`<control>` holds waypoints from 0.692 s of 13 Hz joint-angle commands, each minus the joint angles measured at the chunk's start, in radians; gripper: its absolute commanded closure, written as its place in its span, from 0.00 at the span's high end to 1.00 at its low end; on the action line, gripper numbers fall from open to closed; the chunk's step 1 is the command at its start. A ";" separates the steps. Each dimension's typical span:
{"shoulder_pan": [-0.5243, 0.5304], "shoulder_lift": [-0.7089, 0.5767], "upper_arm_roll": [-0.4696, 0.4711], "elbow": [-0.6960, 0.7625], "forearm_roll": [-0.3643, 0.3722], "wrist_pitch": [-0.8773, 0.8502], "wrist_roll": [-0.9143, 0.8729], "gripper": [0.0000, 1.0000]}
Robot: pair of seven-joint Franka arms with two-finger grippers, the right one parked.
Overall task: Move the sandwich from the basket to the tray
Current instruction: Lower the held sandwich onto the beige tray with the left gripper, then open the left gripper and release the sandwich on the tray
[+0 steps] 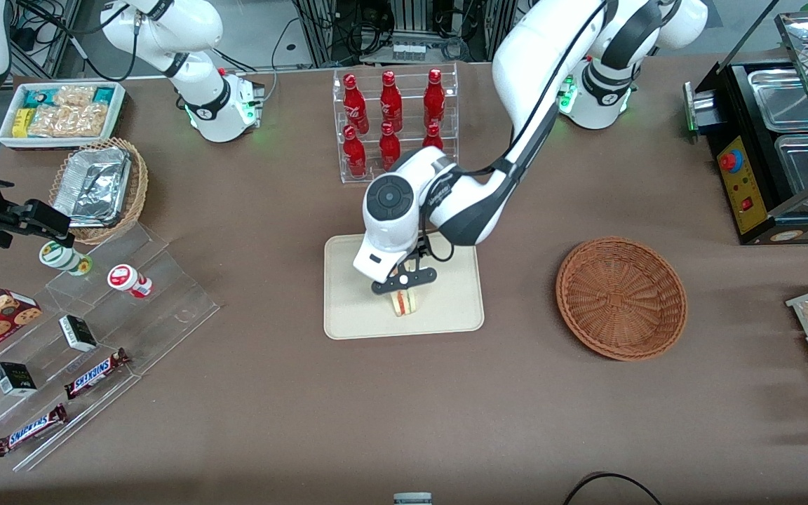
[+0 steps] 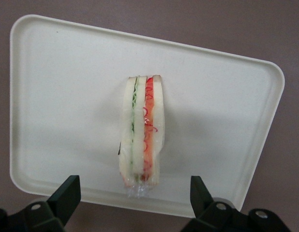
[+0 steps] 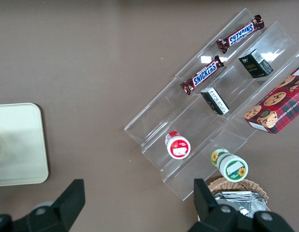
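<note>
Gripper [image 1: 404,280] spread wide above tray [image 1: 355,315], gripping nothing; sandwich [image 1: 404,302] stands on edge on tray well below the fingers, untouched. Basket [image 1: 621,297] sits apart, holding nothing.

A robotics lab staged as a snack shop: white robot arms bolted to a brown-clothed table [image 1: 271,393], cables at twelve o'clock, a clear acrylic rack of red soda bottles [image 1: 393,119], tiered clear display steps with chocolate bars [image 1: 88,375], and a black food warmer [image 1: 776,140].

The gripper [image 1: 404,279] hovers over the cream tray [image 1: 355,308], fingers spread apart.
</note>
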 commanded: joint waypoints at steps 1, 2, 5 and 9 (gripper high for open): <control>0.036 -0.073 0.006 -0.020 -0.005 -0.065 0.055 1.00; 0.055 -0.099 0.006 -0.030 -0.002 -0.080 0.131 1.00; 0.104 -0.162 0.014 -0.069 0.007 -0.186 0.284 1.00; 0.237 -0.314 0.014 -0.220 0.006 -0.231 0.470 1.00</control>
